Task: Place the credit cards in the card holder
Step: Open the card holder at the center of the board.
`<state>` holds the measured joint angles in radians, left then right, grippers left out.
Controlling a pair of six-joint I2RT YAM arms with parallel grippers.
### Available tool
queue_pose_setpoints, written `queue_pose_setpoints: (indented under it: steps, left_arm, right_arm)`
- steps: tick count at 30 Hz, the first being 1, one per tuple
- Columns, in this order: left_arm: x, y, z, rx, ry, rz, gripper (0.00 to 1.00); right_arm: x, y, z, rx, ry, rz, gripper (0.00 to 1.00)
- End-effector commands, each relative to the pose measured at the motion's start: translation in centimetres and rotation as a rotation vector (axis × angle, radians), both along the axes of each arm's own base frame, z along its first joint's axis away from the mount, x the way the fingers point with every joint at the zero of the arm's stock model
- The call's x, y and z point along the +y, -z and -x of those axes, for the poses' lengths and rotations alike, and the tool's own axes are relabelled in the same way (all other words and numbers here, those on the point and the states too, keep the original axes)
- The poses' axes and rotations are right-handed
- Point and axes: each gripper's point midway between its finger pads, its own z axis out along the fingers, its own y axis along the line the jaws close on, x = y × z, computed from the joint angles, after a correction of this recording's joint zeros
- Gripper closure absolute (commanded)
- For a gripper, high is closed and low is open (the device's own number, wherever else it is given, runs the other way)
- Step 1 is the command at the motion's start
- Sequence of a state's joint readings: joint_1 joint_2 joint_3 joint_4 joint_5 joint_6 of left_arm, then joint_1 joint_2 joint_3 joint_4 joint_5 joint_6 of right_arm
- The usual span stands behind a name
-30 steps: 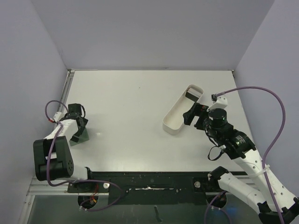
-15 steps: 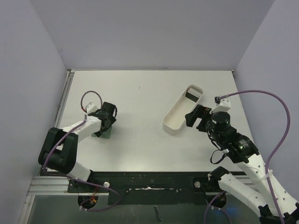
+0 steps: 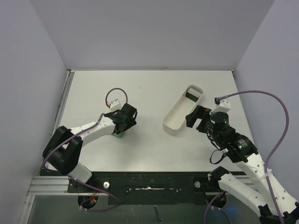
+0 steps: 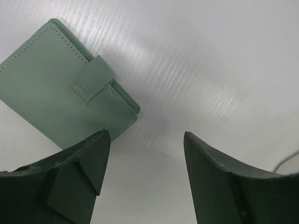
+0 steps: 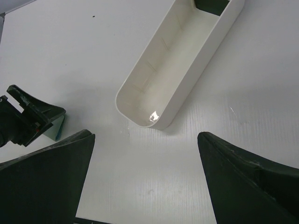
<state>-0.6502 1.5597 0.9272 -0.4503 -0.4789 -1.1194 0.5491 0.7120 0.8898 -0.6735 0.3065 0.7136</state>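
**Opening the Card Holder Before Card Transfer**

1. The white ribbed counter (image 3: 140, 93) carries all the items.
2. The long white oblong plastic tray (image 3: 180, 111) lies diagonally at right-centre of the overhead view.
3. The right tool (image 3: 196, 119) hovers at the tray's lower end, fingers spread and holding nothing. The left tool (image 4: 145, 137) sits centre-left in the overhead view, also spread and empty.
4. The small grey-green stitched folding card holder (image 4: 56, 84) lies closed and flat in the upper left of the left wrist view. Its lower corner runs behind the left finger. Contact cannot be confirmed.
5. The thin black rectangular credit cards (image 3: 191, 95) show only as a dark patch at the tray's upper end. Their number cannot be told.
6. The small snap tab (image 4: 93, 79) lies folded over the front cover, apparently fastened.

Recommended procedure, as a judgement:

- The card holder likely has to be opened first.
- Recentre the left tool over the tab, because the holder sits off to one side of the fingers.
- Lift the tab by its free end.
- Expect the light holder to slide on the smooth counter, so press down rather than drag.
- Leave the pockets facing up.
- Take the cards one at a time, by an edge.
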Motion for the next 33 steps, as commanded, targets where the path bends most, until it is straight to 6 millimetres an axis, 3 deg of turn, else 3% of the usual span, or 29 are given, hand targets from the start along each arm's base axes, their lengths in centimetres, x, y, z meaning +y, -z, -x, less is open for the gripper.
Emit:
queue_pose_setpoints:
  steps: [1,4,8,12,18,23,33]
  left_arm:
    - [-0.4,-3.4,-0.8,-0.080,0.091,-0.008,0.39]
    - [2.7,-3.6,0.3,-0.074,-0.014,-0.055,0.39]
    - [7.3,-3.0,1.7,-0.067,-0.227,0.013,0.43]
    - [9.4,-2.4,2.0,-0.072,-0.324,0.126,0.54]
    - [10.2,-1.6,1.8,-0.085,-0.365,0.194,0.61]
    - [10.5,0.6,1.7,-0.060,-0.369,0.246,0.62]
    - [9.2,3.1,1.3,0.002,-0.333,0.292,0.62]
  right_arm:
    - [-0.1,-0.4,-0.6,-0.017,0.019,-0.004,0.02]
    - [0.2,-0.2,-0.8,-0.011,0.012,-0.001,0.02]
    - [0.4,0.2,-1.0,-0.002,0.008,-0.001,0.03]
    - [0.7,0.4,-1.2,0.003,-0.001,-0.001,0.02]
    - [0.8,0.8,-1.3,0.016,0.000,0.005,0.02]
    - [0.8,1.1,-1.2,0.022,0.000,0.002,0.02]
    - [1.1,1.7,-1.4,0.039,-0.004,0.000,0.03]
